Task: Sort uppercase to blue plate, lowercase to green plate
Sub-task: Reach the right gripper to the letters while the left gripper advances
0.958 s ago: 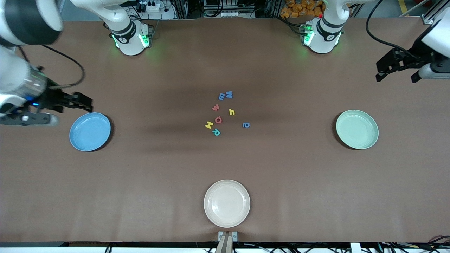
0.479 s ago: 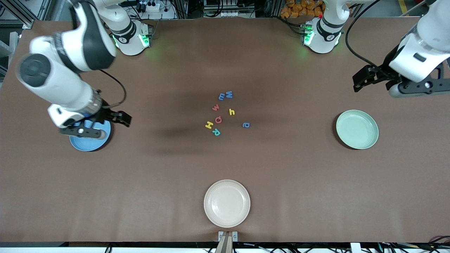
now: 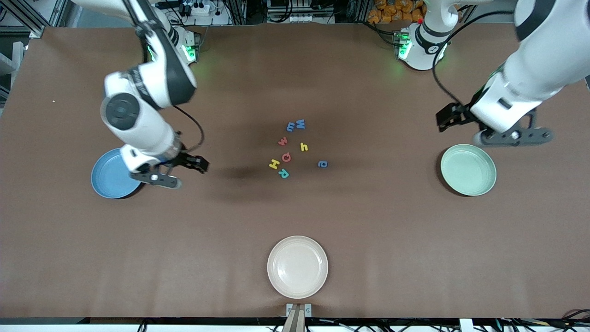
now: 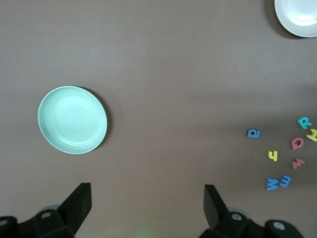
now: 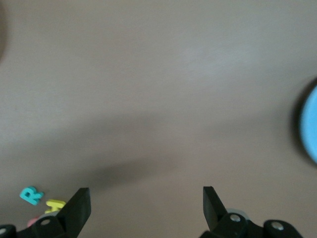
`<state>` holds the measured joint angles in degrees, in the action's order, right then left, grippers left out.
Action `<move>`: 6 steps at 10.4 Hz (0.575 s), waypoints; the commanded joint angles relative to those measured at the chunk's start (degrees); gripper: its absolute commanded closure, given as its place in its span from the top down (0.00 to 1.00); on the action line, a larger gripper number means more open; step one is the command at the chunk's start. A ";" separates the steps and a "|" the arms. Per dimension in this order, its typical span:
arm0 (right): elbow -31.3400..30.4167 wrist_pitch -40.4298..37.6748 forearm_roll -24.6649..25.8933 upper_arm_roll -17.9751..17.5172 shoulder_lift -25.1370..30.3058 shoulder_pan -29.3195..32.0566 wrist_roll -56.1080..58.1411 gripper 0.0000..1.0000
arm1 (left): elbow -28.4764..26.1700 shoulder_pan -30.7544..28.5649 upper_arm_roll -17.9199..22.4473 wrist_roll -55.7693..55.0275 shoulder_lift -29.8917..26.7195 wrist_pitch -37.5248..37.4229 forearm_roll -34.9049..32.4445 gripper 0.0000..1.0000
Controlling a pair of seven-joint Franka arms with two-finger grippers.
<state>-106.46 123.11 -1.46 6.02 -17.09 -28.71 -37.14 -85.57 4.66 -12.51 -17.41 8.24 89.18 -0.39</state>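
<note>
All eight letters lie loose mid-bench: uppercase (image 3: 286, 157) and lowercase (image 3: 303, 147) mixed together. The blue plate (image 3: 108, 177) sits toward the right arm's end, the green plate (image 3: 468, 169) toward the left arm's. The right hand (image 3: 199, 164) hovers beside the blue plate, fingers apart; the left hand (image 3: 448, 119) hangs near the green plate, fingers apart.

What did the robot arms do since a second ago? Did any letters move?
Both arms swung in from the table's ends toward the middle. The right gripper is now over bare table beside the blue plate; the left gripper hangs near the green plate. Both are open and empty. The letters and plates stayed put.
</note>
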 commanded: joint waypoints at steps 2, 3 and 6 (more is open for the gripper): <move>-0.15 7.38 0.14 0.31 -5.48 -6.79 -10.47 1.00 | 0.49 1.75 -0.15 -1.14 2.39 1.87 -1.88 1.00; 0.02 10.28 0.06 0.31 -7.67 -7.84 -12.32 1.00 | 0.67 2.89 -0.15 -1.14 3.09 2.22 -2.68 1.00; 0.37 15.40 -0.03 -0.21 -12.69 -12.33 -19.17 1.00 | 0.76 3.08 -0.15 -1.14 3.89 2.67 -2.78 1.00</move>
<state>-106.84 137.01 -1.46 5.84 -27.78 -39.20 -52.50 -85.57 7.41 -12.66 -17.48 11.58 91.60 -1.61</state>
